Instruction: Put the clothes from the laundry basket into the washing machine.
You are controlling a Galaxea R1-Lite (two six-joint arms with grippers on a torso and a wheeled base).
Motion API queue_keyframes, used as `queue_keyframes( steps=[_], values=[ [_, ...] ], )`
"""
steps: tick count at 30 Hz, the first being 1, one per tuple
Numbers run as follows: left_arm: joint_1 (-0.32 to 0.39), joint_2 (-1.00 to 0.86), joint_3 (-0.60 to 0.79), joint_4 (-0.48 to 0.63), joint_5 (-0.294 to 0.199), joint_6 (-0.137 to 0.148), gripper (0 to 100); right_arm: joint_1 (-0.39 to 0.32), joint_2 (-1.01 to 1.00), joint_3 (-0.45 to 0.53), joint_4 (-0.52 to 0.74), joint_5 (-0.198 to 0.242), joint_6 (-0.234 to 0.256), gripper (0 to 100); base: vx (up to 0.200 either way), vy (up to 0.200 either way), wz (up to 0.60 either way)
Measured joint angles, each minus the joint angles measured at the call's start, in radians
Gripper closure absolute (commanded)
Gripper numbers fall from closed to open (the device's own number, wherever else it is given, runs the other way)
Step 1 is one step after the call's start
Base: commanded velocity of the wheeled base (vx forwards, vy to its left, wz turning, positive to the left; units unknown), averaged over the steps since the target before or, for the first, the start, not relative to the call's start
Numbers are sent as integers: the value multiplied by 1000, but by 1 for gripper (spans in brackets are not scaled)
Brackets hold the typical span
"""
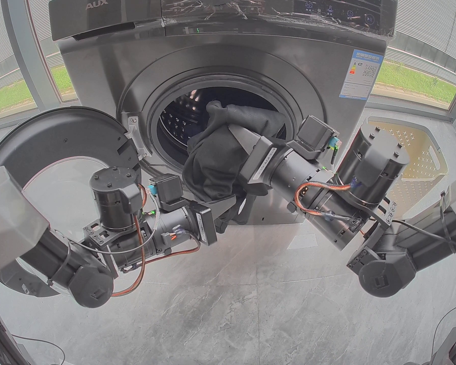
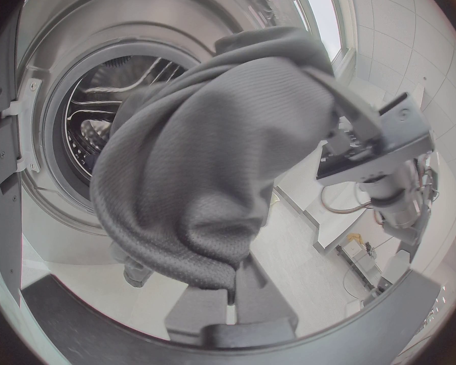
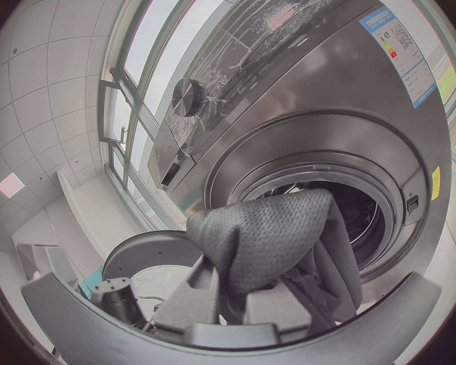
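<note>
A dark grey garment [image 1: 218, 153] hangs in front of the washing machine's round drum opening [image 1: 180, 120], its top edge just inside the rim. My right gripper [image 1: 235, 130] is shut on the garment's upper part; in the right wrist view the cloth [image 3: 268, 234] drapes over its fingers [image 3: 197, 300]. My left gripper [image 1: 230, 206] sits lower and is shut on the garment's bottom edge; the left wrist view shows the fabric [image 2: 202, 168] bunched above its fingers [image 2: 258, 300]. The cream laundry basket [image 1: 420, 158] stands to the right of the machine.
The machine's door [image 1: 61, 143] is swung wide open to the left, close behind my left arm. Grey tiled floor [image 1: 268, 300] lies in front of the machine. Windows run behind and beside it.
</note>
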State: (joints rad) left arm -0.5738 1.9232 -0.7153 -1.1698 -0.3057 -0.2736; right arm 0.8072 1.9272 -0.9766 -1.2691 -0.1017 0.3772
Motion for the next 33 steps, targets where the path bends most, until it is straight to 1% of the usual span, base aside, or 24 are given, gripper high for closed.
queue_keyframes(
  steps=[1,6,9,13,15,17,18,20,22,24,26,29,33],
  values=[
    [-8,-15,13,-1,0,0,100,-1,1,4,1,0,-1,0,0,0,0],
    [-40,-84,64,-5,2,2,100,-5,5,30,0,1,-2,0,0,0,0],
    [-47,-120,78,-13,8,4,100,-7,5,73,0,1,-3,0,0,0,0],
    [-48,-164,86,-44,45,3,100,-11,3,153,0,3,-4,0,0,0,0],
    [-46,-184,89,-50,72,3,100,-13,0,196,-24,3,-6,0,0,0,0],
    [-45,-195,86,-56,85,3,100,-14,-5,227,-50,4,-11,0,0,0,0],
    [-44,-200,85,-59,94,3,100,-14,-8,246,-59,3,-22,0,0,0,0],
    [-39,-210,70,-108,105,3,100,-15,-10,297,-36,10,-48,0,0,0,0],
    [-41,-215,75,-104,113,3,100,-13,-11,326,-66,13,-66,0,0,0,0],
    [-39,-218,68,-131,129,3,100,-14,-10,374,-70,17,-85,0,0,0,0],
    [-39,-219,68,-143,141,4,100,-12,-7,402,-102,25,-101,0,0,0,0],
    [-39,-222,66,-151,147,5,100,-15,9,427,-108,36,-122,0,0,0,0],
    [-38,-227,68,-157,148,6,100,-20,33,434,-121,46,-137,0,0,0,0]
  ],
)
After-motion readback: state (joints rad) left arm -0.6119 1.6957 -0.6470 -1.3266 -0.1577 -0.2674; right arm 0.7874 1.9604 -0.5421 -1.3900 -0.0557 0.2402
